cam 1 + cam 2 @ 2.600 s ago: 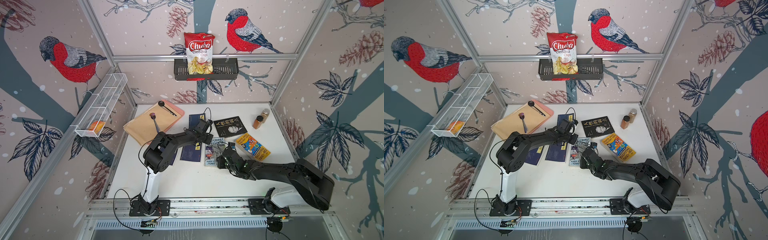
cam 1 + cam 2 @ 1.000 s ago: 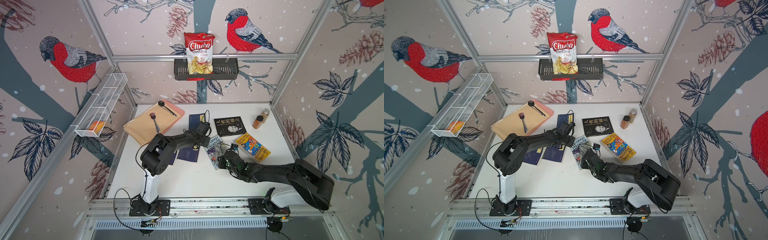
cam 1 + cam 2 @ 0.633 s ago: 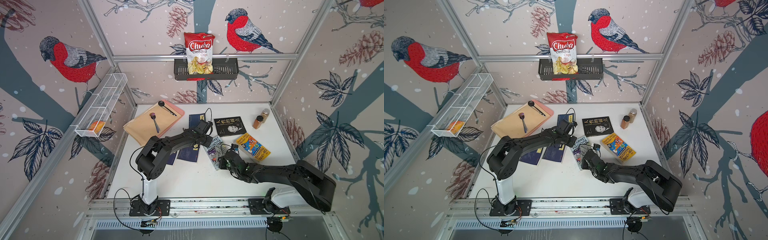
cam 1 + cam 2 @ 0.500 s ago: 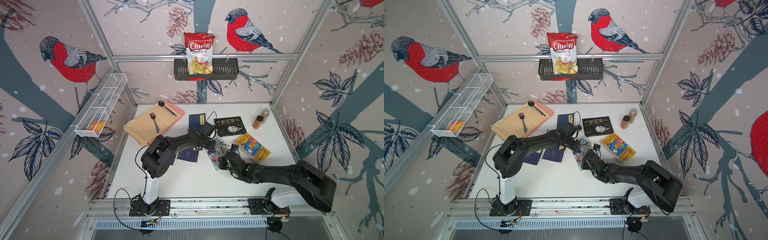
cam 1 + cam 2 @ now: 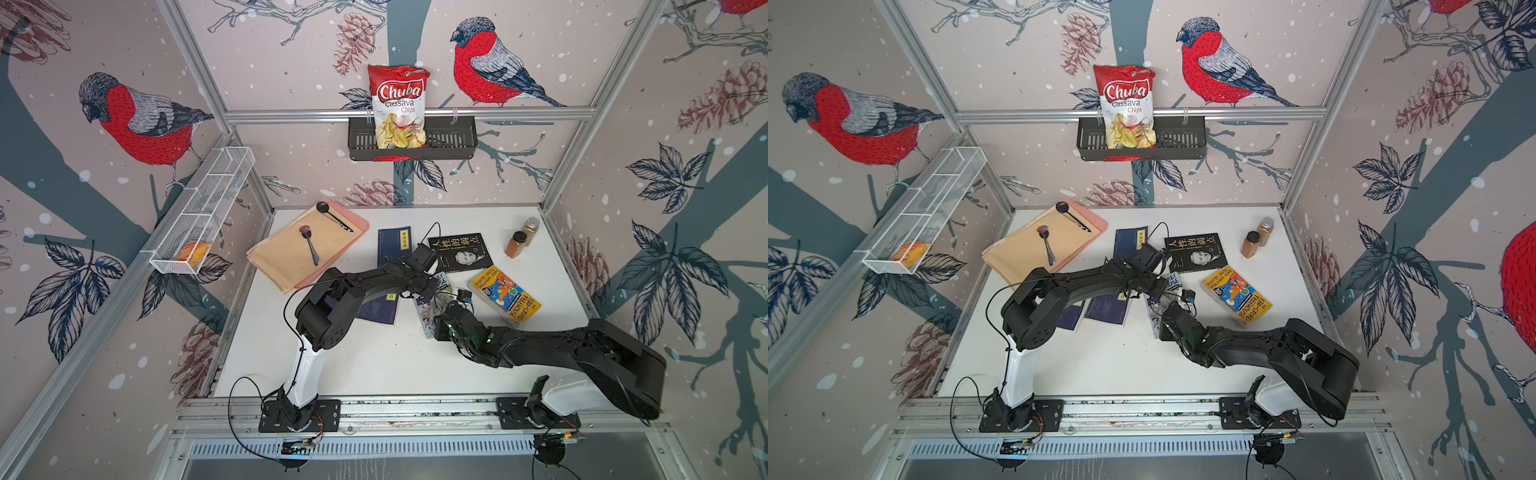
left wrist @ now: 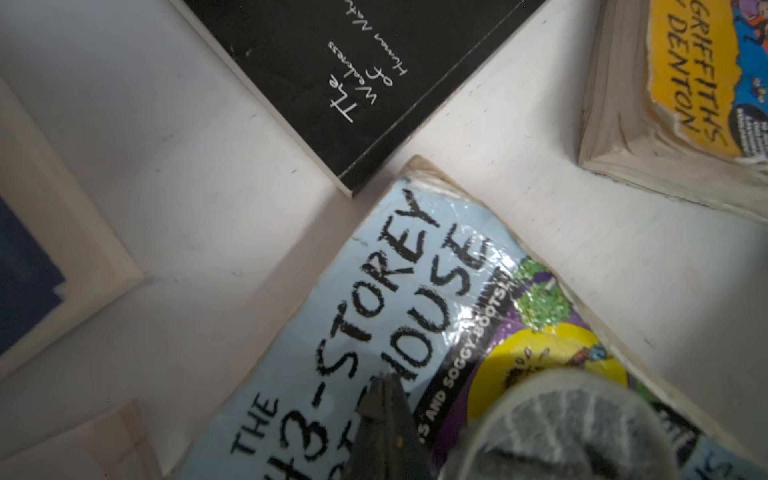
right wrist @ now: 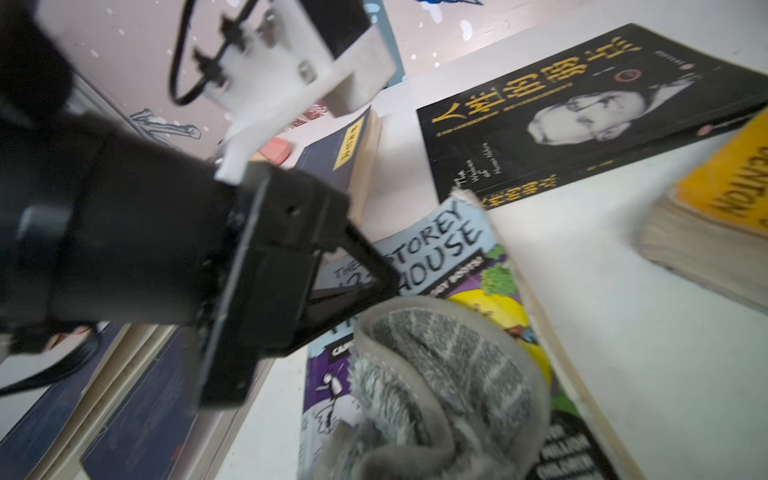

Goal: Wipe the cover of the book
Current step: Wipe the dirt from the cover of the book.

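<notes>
The book (image 5: pixel 443 284) (image 5: pixel 1172 282) has a light blue and purple cover with black hand-drawn lettering (image 6: pixel 374 299) (image 7: pixel 440 245). It lies tilted at the middle of the white table. My left gripper (image 5: pixel 432 289) (image 5: pixel 1160 287) is shut, and its tips (image 6: pixel 384 380) (image 7: pixel 390 282) rest on the blue top part of the cover. A grey striped cloth (image 6: pixel 569 428) (image 7: pixel 436 365) lies bunched on the cover's purple and yellow part, right beside those tips. My right gripper (image 5: pixel 446 309) (image 5: pixel 1169 309) is shut on the cloth, which hides its fingers.
A black book (image 5: pixel 459 251) lies just behind the tilted one, with a thick yellow book (image 5: pixel 505 295) to its right. Dark blue books (image 5: pixel 392 245) lie left under the left arm. Two spice jars (image 5: pixel 515 244) stand back right. A tan board (image 5: pixel 291 253) with spoons sits back left.
My left gripper has moved a little right and toward the front, still at the top part of the book's cover. The book has turned from straight to tilted. The right arm has barely moved.
</notes>
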`<state>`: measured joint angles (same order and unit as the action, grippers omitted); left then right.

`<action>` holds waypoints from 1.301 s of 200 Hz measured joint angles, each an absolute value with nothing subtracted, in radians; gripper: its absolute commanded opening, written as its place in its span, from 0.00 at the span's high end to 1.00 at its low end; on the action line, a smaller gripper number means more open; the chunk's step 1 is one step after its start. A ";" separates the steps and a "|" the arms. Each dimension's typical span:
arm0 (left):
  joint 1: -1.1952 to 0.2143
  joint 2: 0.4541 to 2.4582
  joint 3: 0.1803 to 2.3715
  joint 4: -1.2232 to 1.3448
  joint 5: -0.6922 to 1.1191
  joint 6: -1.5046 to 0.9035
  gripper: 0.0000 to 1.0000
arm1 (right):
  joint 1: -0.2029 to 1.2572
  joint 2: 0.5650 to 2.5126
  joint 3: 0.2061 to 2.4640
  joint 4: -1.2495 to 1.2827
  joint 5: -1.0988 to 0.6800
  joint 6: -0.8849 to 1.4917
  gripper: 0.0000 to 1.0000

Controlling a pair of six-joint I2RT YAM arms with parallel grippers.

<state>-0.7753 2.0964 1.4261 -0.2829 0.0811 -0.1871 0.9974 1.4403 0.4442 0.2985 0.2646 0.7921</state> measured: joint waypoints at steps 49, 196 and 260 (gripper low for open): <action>-0.775 2.094 1.407 -0.241 0.078 -0.187 0.96 | 0.891 1.374 0.350 0.382 0.194 0.821 0.95; -0.775 2.103 1.385 -0.148 0.064 -0.187 0.97 | 0.880 1.408 0.357 0.436 0.155 0.834 0.95; -0.775 2.099 1.367 -0.123 0.067 -0.187 0.98 | 0.801 1.299 0.310 0.348 0.122 0.804 0.94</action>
